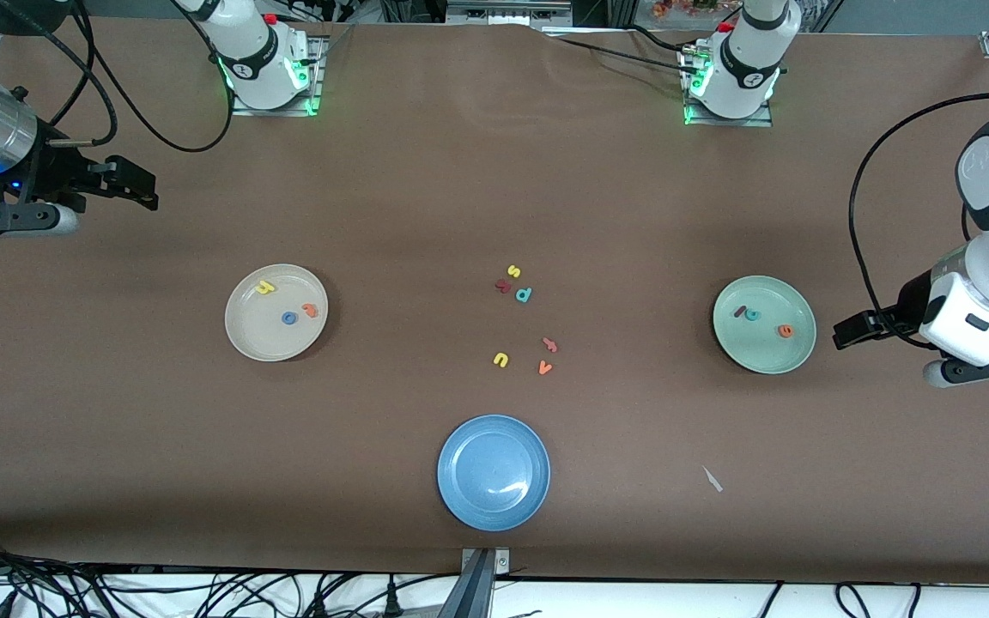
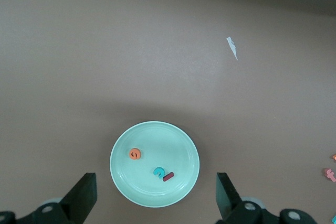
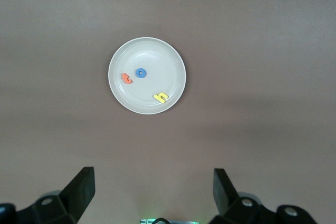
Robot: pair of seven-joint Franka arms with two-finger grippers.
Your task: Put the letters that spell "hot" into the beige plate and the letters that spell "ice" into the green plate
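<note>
Resting in the beige plate (image 1: 241,330), toward the right arm's end of the table from the blue plate (image 1: 460,493): yellow h (image 1: 265,287), blue ring o (image 1: 289,318), orange t (image 1: 311,310). In the green plate (image 1: 765,356), toward the left arm's end: dark red i (image 1: 740,312), teal c (image 1: 751,315), orange e (image 1: 785,330). Brown table (image 1: 494,189); spare letters (image 1: 524,322) farther from the front camera than the blue plate. Left gripper (image 2: 157,195) over the table's end beside the green plate, fingers spread, empty. Right gripper (image 3: 152,192) likewise beside the beige plate.
</note>
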